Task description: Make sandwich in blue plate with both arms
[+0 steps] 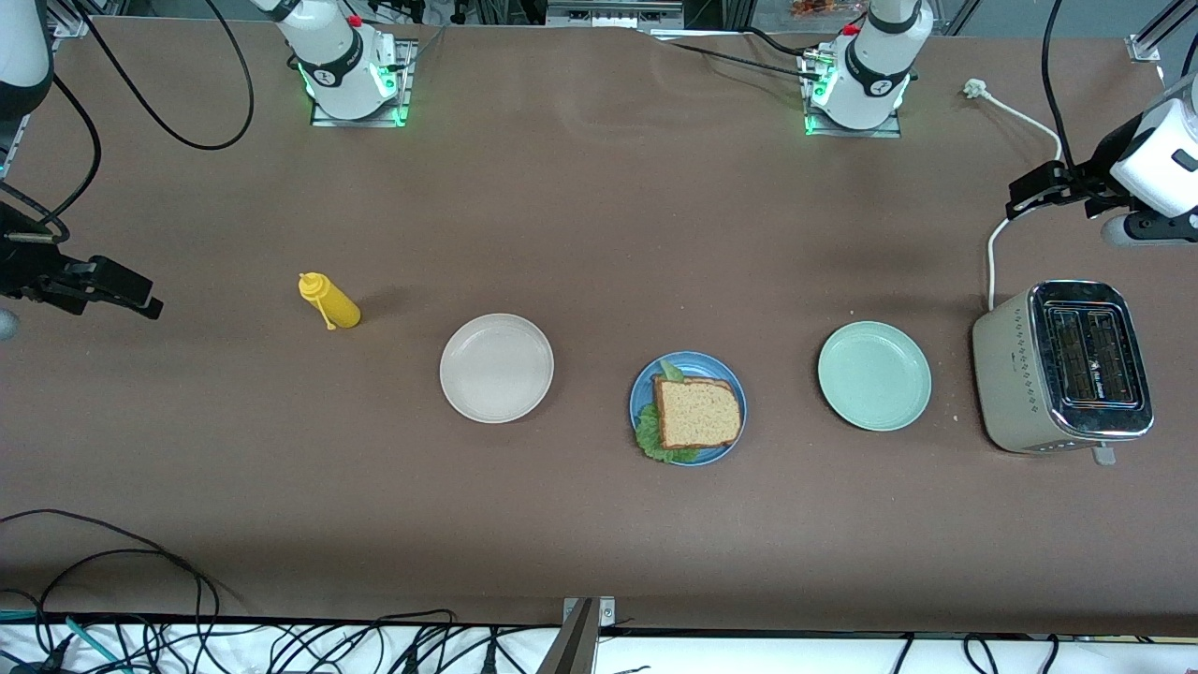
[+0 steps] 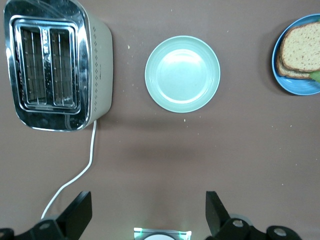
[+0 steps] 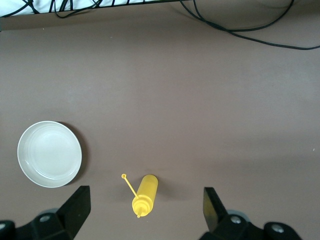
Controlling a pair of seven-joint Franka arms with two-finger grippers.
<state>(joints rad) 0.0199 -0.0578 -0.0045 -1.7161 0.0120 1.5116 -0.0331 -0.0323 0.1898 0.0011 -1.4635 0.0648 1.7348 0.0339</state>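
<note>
The sandwich [image 1: 697,413] lies on the blue plate [image 1: 713,366] in the middle of the table: speckled brown bread on top, green lettuce [image 1: 661,446] sticking out from under it. In the left wrist view the stacked bread slices [image 2: 302,47] and the blue plate [image 2: 287,83] show at the edge. My left gripper [image 1: 1022,198] hangs open and empty over the table at the left arm's end, near the toaster; its fingers [image 2: 80,212] stand wide apart. My right gripper [image 1: 140,298] hangs open and empty at the right arm's end, above the yellow bottle [image 3: 146,192].
A pale mint-green plate [image 1: 874,375] sits between the blue plate and the toaster [image 1: 1062,367], whose white cord [image 1: 992,253] runs toward the arm bases. An off-white plate [image 1: 496,367] and the yellow squeeze bottle [image 1: 328,300] lie toward the right arm's end.
</note>
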